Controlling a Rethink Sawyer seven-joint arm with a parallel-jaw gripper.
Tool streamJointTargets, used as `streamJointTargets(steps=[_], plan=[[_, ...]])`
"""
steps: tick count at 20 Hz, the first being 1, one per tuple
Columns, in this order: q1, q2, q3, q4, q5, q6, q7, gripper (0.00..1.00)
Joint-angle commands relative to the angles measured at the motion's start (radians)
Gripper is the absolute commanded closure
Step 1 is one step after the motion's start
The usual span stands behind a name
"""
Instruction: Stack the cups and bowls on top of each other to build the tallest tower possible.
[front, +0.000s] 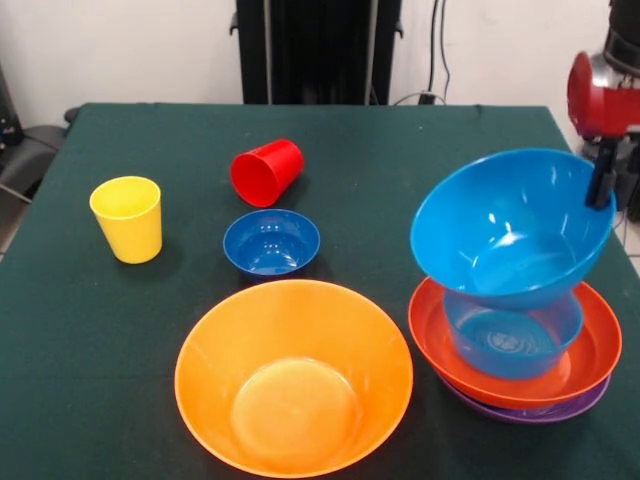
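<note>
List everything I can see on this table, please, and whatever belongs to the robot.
yellow cup: one, yellow, upright, left side.
red cup: one, red, on its side, centre back.
small blue bowl: one, blue, centre.
orange bowl: one, orange, front centre.
tower: one pile, right; purple bowl lowest, red-orange bowl next, blue bowl inside it.
big blue bowl: one, blue, tilted atop the pile.
table: one, dark green cloth.
gripper: one, black, at the big bowl's right rim.
arm: one, red, upper right.

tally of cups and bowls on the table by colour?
Blue bowls: 3
Orange bowl: 1
Red-orange bowl: 1
Purple bowl: 1
Yellow cup: 1
Red cup: 1
Total: 8
</note>
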Motion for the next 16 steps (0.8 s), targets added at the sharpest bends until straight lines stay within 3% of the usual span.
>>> streamJointTargets(steps=[1, 5, 13, 14, 16], plan=[[0.011, 0.108, -0.019, -0.106, 0.011, 0.04, 0.229, 1.0], [0.018, 0.102, -0.047, -0.066, 0.017, -0.002, 0.231, 1.0], [0.043, 0.107, -0.092, -0.073, 0.017, -0.007, 0.216, 1.0], [0.048, 0.109, -0.103, -0.075, 0.023, -0.008, 0.21, 0.0], [0.05, 0.108, -0.104, -0.076, 0.024, 0.003, 0.209, 0.0]])
